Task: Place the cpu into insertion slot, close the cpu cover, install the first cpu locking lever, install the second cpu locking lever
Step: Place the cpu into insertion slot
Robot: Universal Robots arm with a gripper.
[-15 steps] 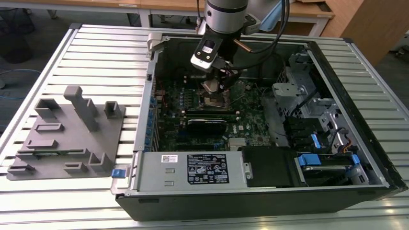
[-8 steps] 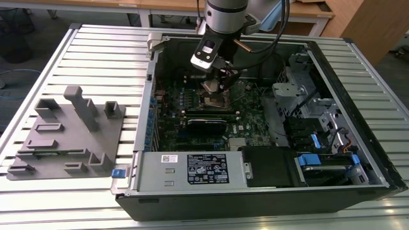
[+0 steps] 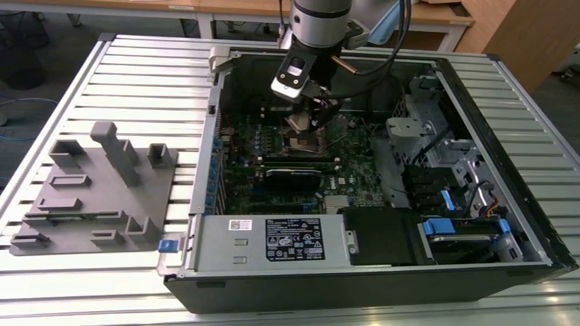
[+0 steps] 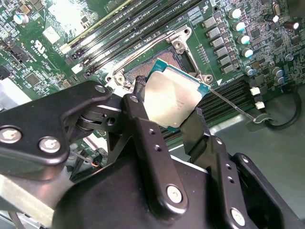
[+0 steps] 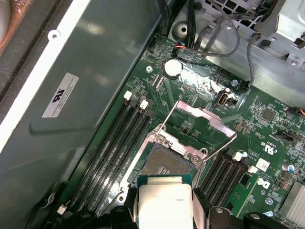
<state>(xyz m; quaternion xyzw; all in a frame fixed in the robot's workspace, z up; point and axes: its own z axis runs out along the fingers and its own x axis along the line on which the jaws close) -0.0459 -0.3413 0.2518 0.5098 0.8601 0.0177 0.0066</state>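
The hand (image 4: 167,109) grips the cpu (image 4: 177,93) by two opposite edges over the bare insertion slot (image 5: 162,161) (the cpu cover (image 5: 209,118) stands raised).

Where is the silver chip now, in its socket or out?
Out: the gripper holds the cpu over the insertion slot, which lies bare.

— What colour is the chip (image 4: 174,95)?
— A dull silver-grey face with a teal-green edge. The gripper (image 4: 169,102) is black.
— And the board (image 5: 267,119)?
— Green, speckled with small silver and black parts. The socket (image 5: 162,164) is dark and its cover (image 5: 207,118) is silvery.
— And outside?
— The case (image 3: 363,292) is black, the table (image 3: 136,75) silver with ribbed stripes, the stand (image 3: 109,204) plain grey, the clips (image 3: 437,227) blue.
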